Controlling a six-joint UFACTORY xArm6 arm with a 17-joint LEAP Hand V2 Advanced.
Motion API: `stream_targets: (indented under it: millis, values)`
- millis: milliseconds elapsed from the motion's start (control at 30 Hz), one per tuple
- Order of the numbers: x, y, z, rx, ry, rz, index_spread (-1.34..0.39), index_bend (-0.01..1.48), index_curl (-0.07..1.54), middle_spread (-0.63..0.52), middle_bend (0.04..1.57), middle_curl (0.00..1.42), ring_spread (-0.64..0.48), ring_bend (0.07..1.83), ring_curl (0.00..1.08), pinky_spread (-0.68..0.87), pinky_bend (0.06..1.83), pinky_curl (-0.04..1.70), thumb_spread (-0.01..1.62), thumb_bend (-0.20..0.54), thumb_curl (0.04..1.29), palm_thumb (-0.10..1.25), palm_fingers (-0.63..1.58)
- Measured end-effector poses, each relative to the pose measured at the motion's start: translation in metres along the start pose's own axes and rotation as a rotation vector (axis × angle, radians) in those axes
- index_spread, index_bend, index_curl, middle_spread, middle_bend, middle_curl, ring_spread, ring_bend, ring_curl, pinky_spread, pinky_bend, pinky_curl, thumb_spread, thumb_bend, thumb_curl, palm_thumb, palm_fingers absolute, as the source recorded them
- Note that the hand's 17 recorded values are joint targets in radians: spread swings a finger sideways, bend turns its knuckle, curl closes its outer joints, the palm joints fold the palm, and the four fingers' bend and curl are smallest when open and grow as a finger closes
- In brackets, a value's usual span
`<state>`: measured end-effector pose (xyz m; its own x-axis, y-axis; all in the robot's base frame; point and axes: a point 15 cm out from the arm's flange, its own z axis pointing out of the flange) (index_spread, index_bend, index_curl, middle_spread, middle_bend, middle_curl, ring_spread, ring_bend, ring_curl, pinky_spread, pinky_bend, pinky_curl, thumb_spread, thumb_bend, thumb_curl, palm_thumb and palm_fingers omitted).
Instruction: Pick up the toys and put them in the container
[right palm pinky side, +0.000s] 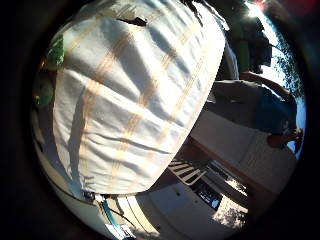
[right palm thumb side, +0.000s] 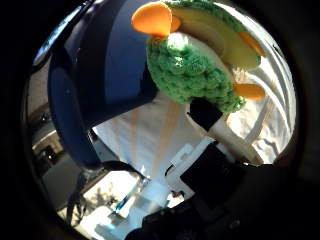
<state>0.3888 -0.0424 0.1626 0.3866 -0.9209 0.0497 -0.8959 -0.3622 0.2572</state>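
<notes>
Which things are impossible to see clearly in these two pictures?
- Container, thumb side view: its inside is not shown, only the dark blue wall.
- Green crocheted toy, thumb side view: the edge cuts off its upper part.
- Striped cloth, little finger side view: it hides the surface beneath.

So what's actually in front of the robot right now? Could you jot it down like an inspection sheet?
Surface: white cloth with pale orange stripes, wrinkled, spread over a table.
Job's things: green crocheted toy with orange parts, very close to the palm; dark blue container right beside it.
Clutter: nothing seen.
Robot hand: robot hand, a black and white finger reaching up to the toy; a firm grasp cannot be told.
Cables: left out.
Surroundings: outdoors, sunlit; white slatted chair beyond the table edge.
</notes>
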Motion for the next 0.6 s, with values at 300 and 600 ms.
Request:
stream_targets:
  millis: [300, 600]
  values:
    - [-0.002, 0.002, -0.007, 0.002, 0.003, -0.003, -0.40, 0.21, 0.08, -0.15, 0.89, 0.72, 0.04, 1.23, 0.63, 0.39, 1.17, 0.50, 1.08, -0.010, 0.39, 0.79, 1.14]
    - [-0.017, 0.043, -0.027, -0.116, -0.069, 0.022, -0.69, 0.44, -0.01, -0.21, 1.05, 0.91, -0.05, 1.32, 0.72, 0.27, 1.39, 0.67, 1.12, 0.004, 0.51, 0.98, 1.05]
